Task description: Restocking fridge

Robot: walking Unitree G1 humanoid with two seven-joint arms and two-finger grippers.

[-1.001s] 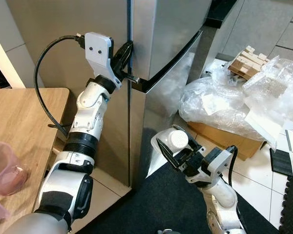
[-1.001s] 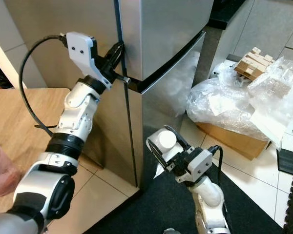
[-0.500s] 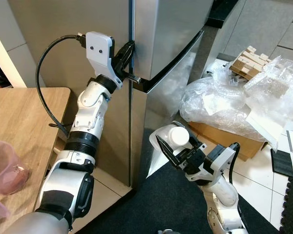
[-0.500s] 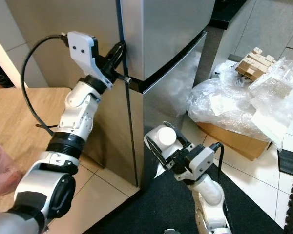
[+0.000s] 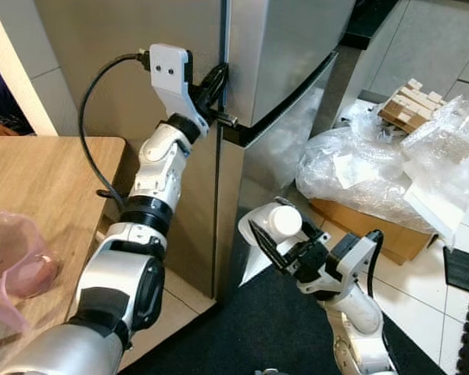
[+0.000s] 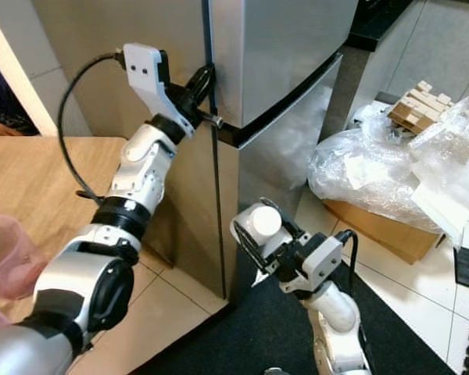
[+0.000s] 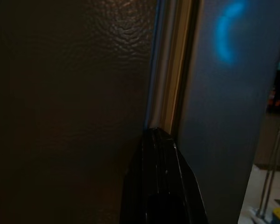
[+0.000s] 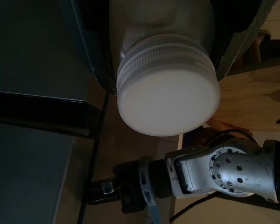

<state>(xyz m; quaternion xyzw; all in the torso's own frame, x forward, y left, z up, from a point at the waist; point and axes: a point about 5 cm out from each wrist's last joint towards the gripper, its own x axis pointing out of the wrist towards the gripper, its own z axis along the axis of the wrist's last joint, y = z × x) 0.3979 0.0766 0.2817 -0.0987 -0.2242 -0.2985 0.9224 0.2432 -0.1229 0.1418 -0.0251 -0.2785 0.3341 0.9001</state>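
Two steel doors of the fridge (image 5: 289,47) are seen shut. At ten o'clock from the bottle, the left gripper (image 5: 216,86) is pressed into the door seam, fingers together. Low at six o'clock, the white bottle (image 5: 275,225) is clamped by the right gripper (image 5: 285,242).

Brushed steel fridge (image 5: 281,47), matt wood table (image 5: 39,187), crinkled clear plastic wrap (image 5: 359,168), smooth white plastic bottle (image 5: 277,223).
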